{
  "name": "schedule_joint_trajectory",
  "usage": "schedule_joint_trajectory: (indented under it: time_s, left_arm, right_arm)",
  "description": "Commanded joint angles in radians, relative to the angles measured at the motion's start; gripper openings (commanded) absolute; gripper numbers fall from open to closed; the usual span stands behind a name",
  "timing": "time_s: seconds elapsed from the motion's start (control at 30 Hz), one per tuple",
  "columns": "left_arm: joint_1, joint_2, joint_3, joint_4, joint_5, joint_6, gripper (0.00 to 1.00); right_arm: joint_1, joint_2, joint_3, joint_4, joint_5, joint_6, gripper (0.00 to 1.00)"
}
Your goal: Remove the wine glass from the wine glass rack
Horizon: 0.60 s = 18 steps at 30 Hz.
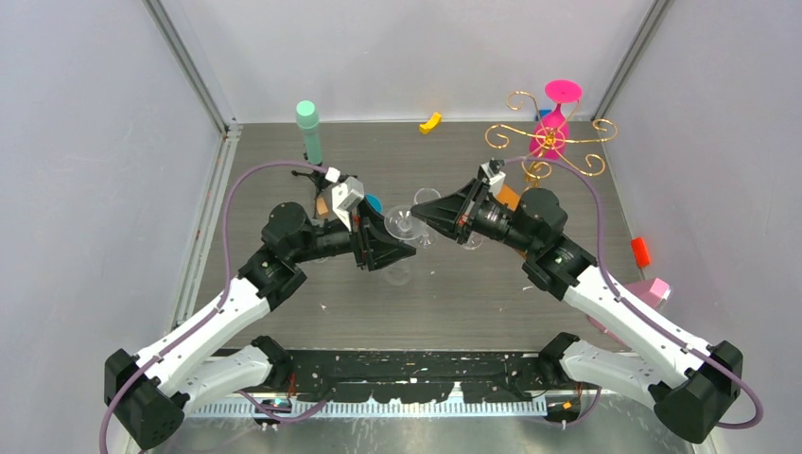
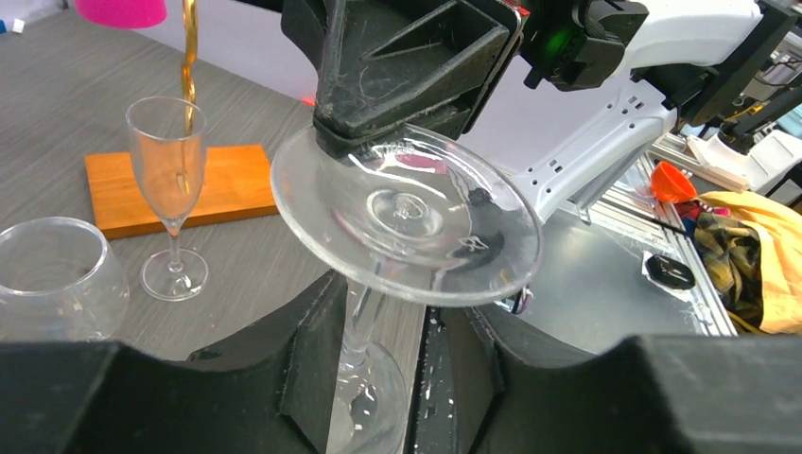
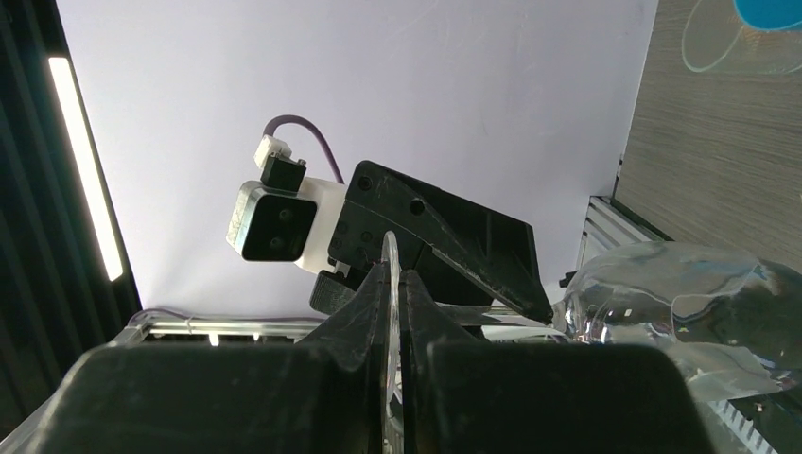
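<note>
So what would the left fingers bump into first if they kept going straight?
Probably the wine glass's stem, already between them; its round foot sits above the left fingers. The right fingers grip that foot.

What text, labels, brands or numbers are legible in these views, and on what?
No word, brand, number or sign reads in any view.
Faint mark on the round foot of the clear wine glass: too blurred to read, possibly only a reflection.
White-cased camera module on the left wrist: no readable marking.
</note>
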Motion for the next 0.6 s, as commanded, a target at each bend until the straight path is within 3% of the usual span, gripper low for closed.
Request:
schedule_joint_trajectory:
  time_s: [0.0, 0.1, 0.2, 0.27, 0.3, 0.4, 0.5, 0.57]
  left_arm:
    - [-0.006, -0.001, 0.027, 0.066, 0.022, 0.007, 0.41]
    - [-0.006, -0.005, 0.035, 0.062, 0.025, 0.009, 0.27]
    - [-0.006, -0.012, 0.041, 0.049, 0.021, 0.012, 0.02]
    - [-0.005, -0.019, 0.042, 0.044, 0.009, 0.014, 0.00]
    - [-0.005, -0.024, 0.042, 0.039, -0.001, 0.016, 0.00]
    - [-0.005, -0.047, 0.049, 0.012, -0.054, 0.029, 0.00]
    - [-0.006, -0.078, 0.057, -0.024, -0.145, 0.039, 0.00]
    - [-0.006, -0.105, 0.066, -0.057, -0.216, 0.044, 0.00]
  right_arm:
    - [0.023, 0.011, 0.031, 0.127, -0.005, 0.021, 0.00]
    - [0.032, 0.019, 0.037, 0.126, -0.006, 0.015, 0.00]
    - [0.035, 0.025, 0.047, 0.116, -0.004, -0.003, 0.00]
    - [0.039, 0.026, 0.053, 0.111, -0.003, -0.019, 0.05]
    - [0.040, 0.024, 0.055, 0.106, 0.001, -0.030, 0.11]
    - [0.041, 0.012, 0.045, 0.101, 0.031, -0.053, 0.46]
    - [0.042, -0.027, 0.022, 0.076, 0.080, -0.109, 0.69]
    - [0.042, -0.062, 0.009, 0.040, 0.131, -0.152, 0.76]
